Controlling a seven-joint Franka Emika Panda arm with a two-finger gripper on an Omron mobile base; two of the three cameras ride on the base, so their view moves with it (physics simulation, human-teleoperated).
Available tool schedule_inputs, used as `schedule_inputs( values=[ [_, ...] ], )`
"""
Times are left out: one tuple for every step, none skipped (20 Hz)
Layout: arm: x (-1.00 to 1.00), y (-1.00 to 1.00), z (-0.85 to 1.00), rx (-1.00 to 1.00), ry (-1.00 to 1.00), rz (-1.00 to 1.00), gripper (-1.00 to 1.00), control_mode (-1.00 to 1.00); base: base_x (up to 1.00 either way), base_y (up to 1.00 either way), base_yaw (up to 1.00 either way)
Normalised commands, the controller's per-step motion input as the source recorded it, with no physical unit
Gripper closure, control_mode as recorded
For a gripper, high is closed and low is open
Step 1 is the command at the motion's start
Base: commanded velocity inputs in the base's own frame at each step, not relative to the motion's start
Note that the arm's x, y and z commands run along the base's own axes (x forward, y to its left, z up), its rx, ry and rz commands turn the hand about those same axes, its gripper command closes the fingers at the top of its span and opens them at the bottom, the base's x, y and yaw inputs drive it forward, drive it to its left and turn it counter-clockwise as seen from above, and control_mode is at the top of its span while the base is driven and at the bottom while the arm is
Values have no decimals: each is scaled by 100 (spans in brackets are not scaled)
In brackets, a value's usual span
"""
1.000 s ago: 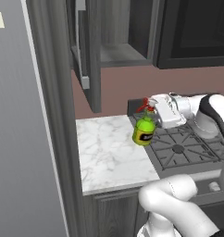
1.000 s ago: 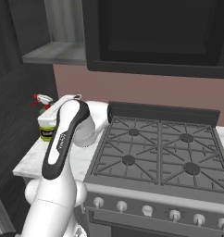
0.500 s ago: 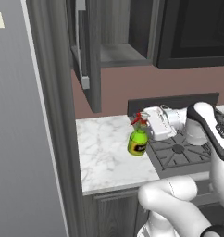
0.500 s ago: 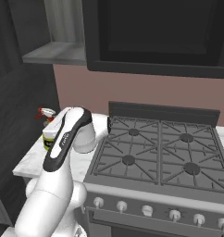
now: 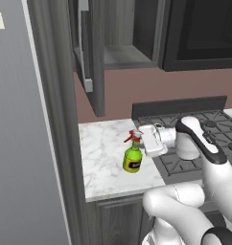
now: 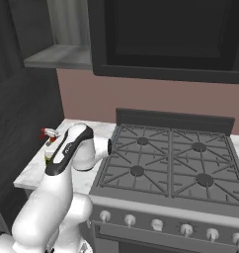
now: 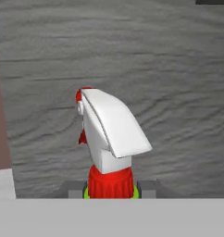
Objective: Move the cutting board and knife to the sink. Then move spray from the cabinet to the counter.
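Spray (image 5: 133,161) upright over the marble counter (image 5: 101,148), near its front edge beside the stovetop (image 6: 171,163) — lower and further left than a second ago. Gripper (image 5: 145,141) clamped narrowly on its neck. Whether the base touches the slab: cannot tell; release looks near. Cabinet (image 5: 91,52) open — visible shelf bare.

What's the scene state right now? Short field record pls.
spray bottle: upright, at or just above the counter; contact unclear
pincer: shut on the spray bottle's neck, reaching in from the stove side
cabinet: door open, shelf visible
stove: right of the counter
step: spray bottle out of the cabinet, not yet released
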Motion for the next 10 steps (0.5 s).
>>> schedule_inputs(
  values=[
    [30, 11, -37, 0, 5, 0, 100, -100, 0, 0, 0],
    [33, 6, -34, 0, 6, 0, 100, -100, 0, 0, 0],
    [39, 0, -38, 0, 0, 0, 100, -100, 0, 0, 0],
    [29, 0, -29, 0, 0, 0, 100, -100, 0, 0, 0],
    [26, 0, -27, 0, 0, 0, 100, -100, 0, 0, 0],
    [29, 0, -21, 0, 0, 0, 100, -100, 0, 0, 0],
    [29, 0, -11, 0, 0, 0, 100, -100, 0, 0, 0],
    [30, 0, -11, 0, 0, 0, 100, -100, 0, 0, 0],
    [29, 0, -10, -3, 0, 0, 100, -100, 0, 0, 0],
    [24, 0, -10, -5, 0, 0, 100, -100, 0, 0, 0]
  ],
)
